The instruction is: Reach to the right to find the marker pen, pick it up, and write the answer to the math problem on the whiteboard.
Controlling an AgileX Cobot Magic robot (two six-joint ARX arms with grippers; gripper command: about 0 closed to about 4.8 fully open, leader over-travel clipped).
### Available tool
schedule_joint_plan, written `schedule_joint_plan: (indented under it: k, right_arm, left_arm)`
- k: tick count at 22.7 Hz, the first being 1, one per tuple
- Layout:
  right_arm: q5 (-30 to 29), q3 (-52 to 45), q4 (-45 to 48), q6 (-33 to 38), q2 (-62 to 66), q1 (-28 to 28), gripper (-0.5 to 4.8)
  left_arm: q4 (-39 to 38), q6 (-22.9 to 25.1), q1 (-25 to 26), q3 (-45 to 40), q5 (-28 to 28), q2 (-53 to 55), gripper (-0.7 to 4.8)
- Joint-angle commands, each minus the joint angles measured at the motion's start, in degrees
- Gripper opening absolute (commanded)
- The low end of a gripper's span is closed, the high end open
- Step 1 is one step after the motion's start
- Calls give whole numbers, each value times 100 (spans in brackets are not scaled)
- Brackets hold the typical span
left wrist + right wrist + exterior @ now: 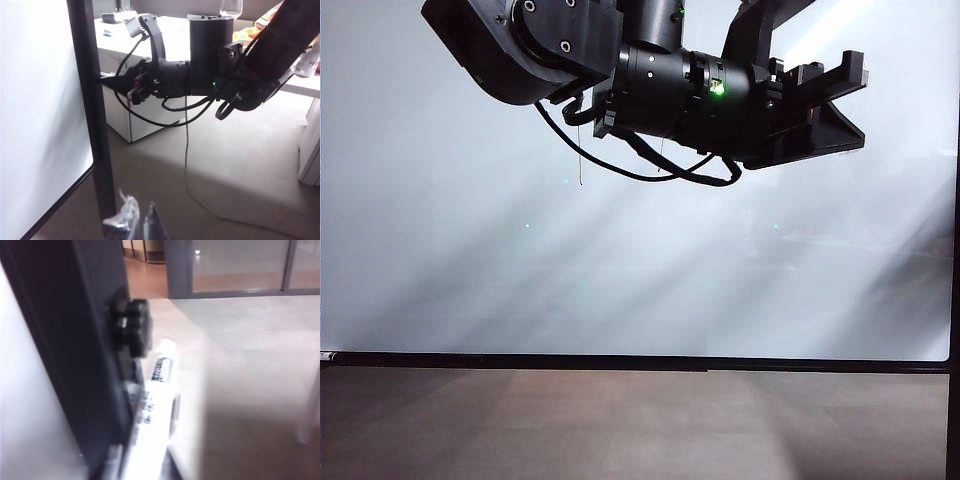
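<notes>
whiteboard (620,280): filling most of ext view, glossy white, thin black frame; no strokes readable on it, arm is covering the top
marker pen (152,425): pale barrel w/ dark printed label, too blurred to read; lying along the board's dark frame edge at its right side, just below a black knob (132,327)
right gripper (145,467): sitting at the board's right edge, pen running between its jaws; jaws are closing round the barrel, can't tell if grip is firm yet
left gripper (137,222): held high in front of the board; jaws nearly together, nothing in them
writing: none legible anywhere
</notes>
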Motion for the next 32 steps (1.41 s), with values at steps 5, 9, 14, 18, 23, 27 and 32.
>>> schedule_joint_plan:
  k: [5, 9, 14, 18, 23, 27, 32]
  right_arm:
    - [138, 15, 323, 42, -127, -20, -9]
    - [538, -260, 306, 496, -1355, -448, -9]
    - [1104, -1329, -297, 1185, -3477, -922, -9]
    - [1263, -2304, -1502, 1397, -5403, -643, -9]
    - [2243, -2752, -3788, 1392, -7862, 1025, -9]
    - [2485, -2745, -4317, 1438, -8349, 2168, -9]
    - [2677, -2743, -4636, 1438, -8349, 2686, -9]
  left_arm:
    - [74, 20, -9, 20, 24, -13, 27]
    - [72, 20, -9, 20, 24, -13, 27]
    - [63, 20, -9, 20, 24, -13, 27]
    - [76, 20, -9, 20, 24, -13, 27]
    - [24, 20, -9, 20, 20, -13, 27]
    - [28, 20, -9, 20, 20, -13, 27]
    - [26, 20, -9, 20, 20, -13, 27]
